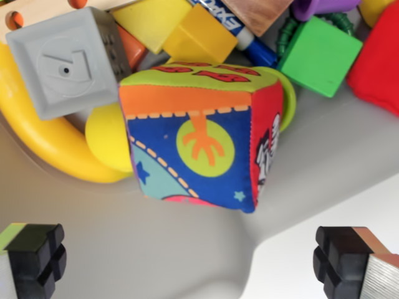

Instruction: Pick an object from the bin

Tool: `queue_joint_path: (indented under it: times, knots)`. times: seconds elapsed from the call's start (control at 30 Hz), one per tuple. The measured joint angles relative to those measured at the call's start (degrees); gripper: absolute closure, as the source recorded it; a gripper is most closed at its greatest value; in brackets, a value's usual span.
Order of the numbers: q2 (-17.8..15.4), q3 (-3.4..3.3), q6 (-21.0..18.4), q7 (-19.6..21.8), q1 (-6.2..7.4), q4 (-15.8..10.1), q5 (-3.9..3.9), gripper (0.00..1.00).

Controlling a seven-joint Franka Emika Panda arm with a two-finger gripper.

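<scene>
A soft cloth cube (199, 137) with bright printed patches sits at the middle of the wrist view, resting on the pale grey floor of the bin (156, 249). At its ten o'clock a grey block (65, 62) with a raised figure leans against it, and a yellow ring (43, 134) curves round at nine o'clock, with a yellow ball (106, 137) touching the cube's left face. At twelve o'clock lie a yellow block (199, 34) and a blue marker (240, 28); at two o'clock a green block (319, 55), and a red cloth thing (377, 62) at the far edge. The bin floor bends into a lighter wall at five o'clock. The gripper (193, 265) hangs above the bare floor at six o'clock, its two black fingers (37, 252) standing wide apart with nothing between them, well clear of the cube
</scene>
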Motion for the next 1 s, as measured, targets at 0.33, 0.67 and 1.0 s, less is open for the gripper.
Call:
queue_joint_path:
  times: [0.33,0.67,1.0]
  knots:
    - [7.25,-0.03,7.48,1.37,-0.29,-0.70,-1.57,0.00]
    - [12.80,-0.50,13.04,3.08,-0.30,-0.78,-3.94,0.00]
    - [14.67,-0.74,14.94,3.86,-0.29,-0.77,-4.93,1.00]
